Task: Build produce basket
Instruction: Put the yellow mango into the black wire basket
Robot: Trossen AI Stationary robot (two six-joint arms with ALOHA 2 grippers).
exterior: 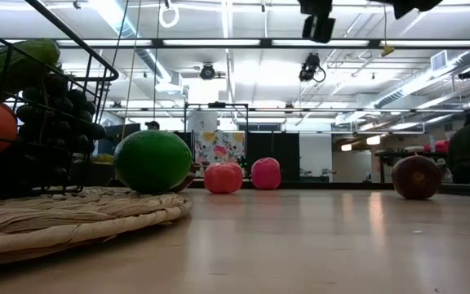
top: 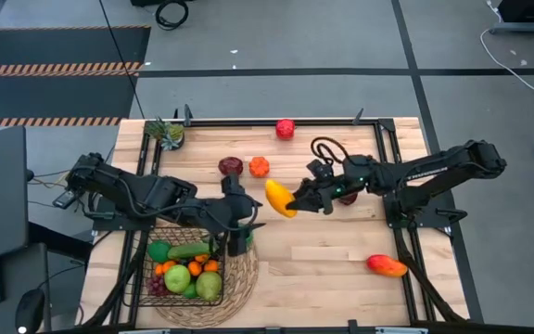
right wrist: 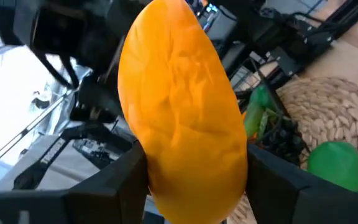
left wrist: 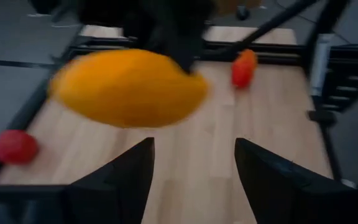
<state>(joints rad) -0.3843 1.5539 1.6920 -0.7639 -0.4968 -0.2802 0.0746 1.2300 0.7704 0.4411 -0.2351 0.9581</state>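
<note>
Above the middle of the bench (top: 323,255), the right gripper (top: 297,204) holds a yellow-orange squash (top: 280,198) in the air, its two fingers (right wrist: 114,177) closed on the fruit's sides; in the right wrist view the squash (right wrist: 182,112) fills the space between them. Just beside it, toward the bench's left half, the left gripper (top: 240,227) hangs just beyond the back right corner of the basket (top: 152,275), its fingers (left wrist: 126,177) parted with nothing between them; its wrist camera sees the squash (left wrist: 128,88) close in front, held by the other arm.

The black wire basket sits on a round woven mat (top: 235,283) at the front left of the bench and holds a cucumber (top: 189,250), a green lime (top: 159,251), a green apple (top: 177,277), a pear (top: 209,285), small orange fruits (top: 194,269) and dark grapes (top: 158,287). A green ball-shaped fruit (exterior: 152,161) shows in the low view at the mat's far edge.

Loose on the bench lie a red apple (top: 286,128) at the back edge, a dark red fruit (top: 231,166) with an orange-red one (top: 260,167) just beside it, and a mango (top: 387,266) at the front right. A small potted plant (top: 168,133) stands at the back left corner
</note>
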